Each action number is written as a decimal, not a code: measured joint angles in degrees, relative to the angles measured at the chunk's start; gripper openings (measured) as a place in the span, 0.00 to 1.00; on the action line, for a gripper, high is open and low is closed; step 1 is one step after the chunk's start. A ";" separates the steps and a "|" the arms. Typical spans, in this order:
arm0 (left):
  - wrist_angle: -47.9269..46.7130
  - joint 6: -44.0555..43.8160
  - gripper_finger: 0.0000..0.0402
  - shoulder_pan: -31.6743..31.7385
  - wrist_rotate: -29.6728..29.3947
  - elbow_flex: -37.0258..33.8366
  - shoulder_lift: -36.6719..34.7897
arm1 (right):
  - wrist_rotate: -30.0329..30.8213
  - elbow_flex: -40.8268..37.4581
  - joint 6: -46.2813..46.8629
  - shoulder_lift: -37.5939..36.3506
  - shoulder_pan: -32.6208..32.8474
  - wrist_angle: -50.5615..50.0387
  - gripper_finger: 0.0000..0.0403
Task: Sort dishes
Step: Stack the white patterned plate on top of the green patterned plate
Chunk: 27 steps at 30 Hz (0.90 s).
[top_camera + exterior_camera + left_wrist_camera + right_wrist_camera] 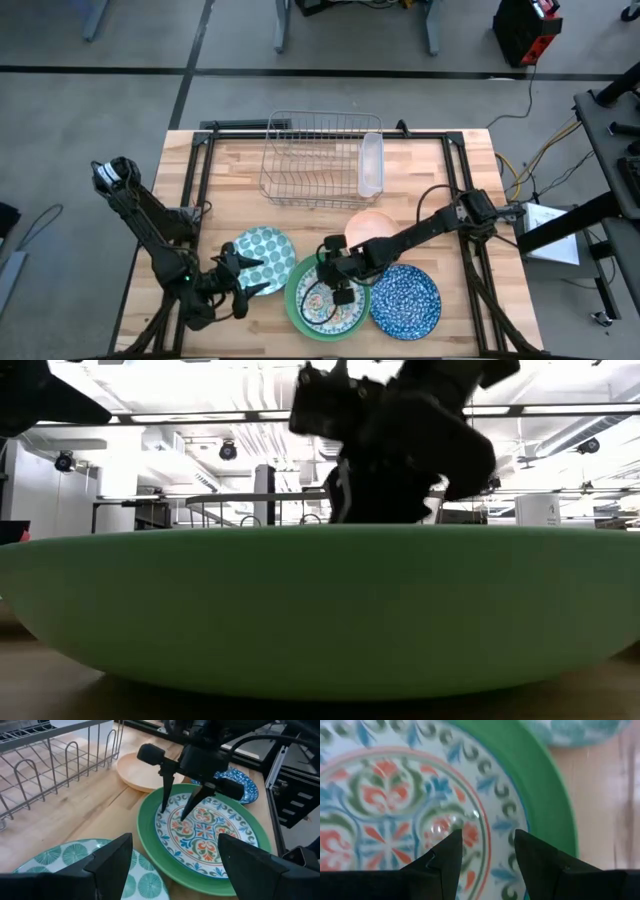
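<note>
The white floral-patterned plate lies inside the plain green plate near the table's front edge. My right gripper stands open over the floral plate, fingers pointing down near its back part. The dotted plate lies flat to the left. My left gripper hovers open at that plate's near left edge, holding nothing. The blue speckled plate and the peach bowl rest flat on the wood at the right. My right gripper points down at the floral plate's patterned face, both fingertips close to it and a gap between them. Whether the tips touch the plate I cannot tell. The plate lies flat in the green plate.
A silver wire rack stands at the table's far middle, with a clear plastic tray against its right side. In the low view the green plate fills the foreground. Bare wood lies between the rack and the plates.
</note>
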 joint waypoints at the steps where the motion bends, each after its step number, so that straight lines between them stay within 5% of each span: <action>1: -0.02 -0.04 0.70 0.00 0.00 0.00 0.32 | 0.00 -0.47 0.15 0.00 -0.05 0.02 0.42; 10: 1.33 -5.57 0.70 0.79 0.02 -0.02 6.19 | 0.13 -1.43 1.26 -0.12 -0.06 0.06 0.43; 17: 6.66 0.68 0.66 3.60 0.56 0.71 11.82 | 0.17 -1.48 4.31 -3.25 -0.06 -3.41 0.43; 22: 6.87 9.26 0.56 5.80 0.92 3.57 13.93 | 0.66 -1.86 6.54 -6.57 0.00 -4.57 0.42; 27: 6.80 18.79 0.35 8.83 4.81 7.02 16.64 | 1.43 -3.13 8.60 -8.28 0.55 -4.71 0.42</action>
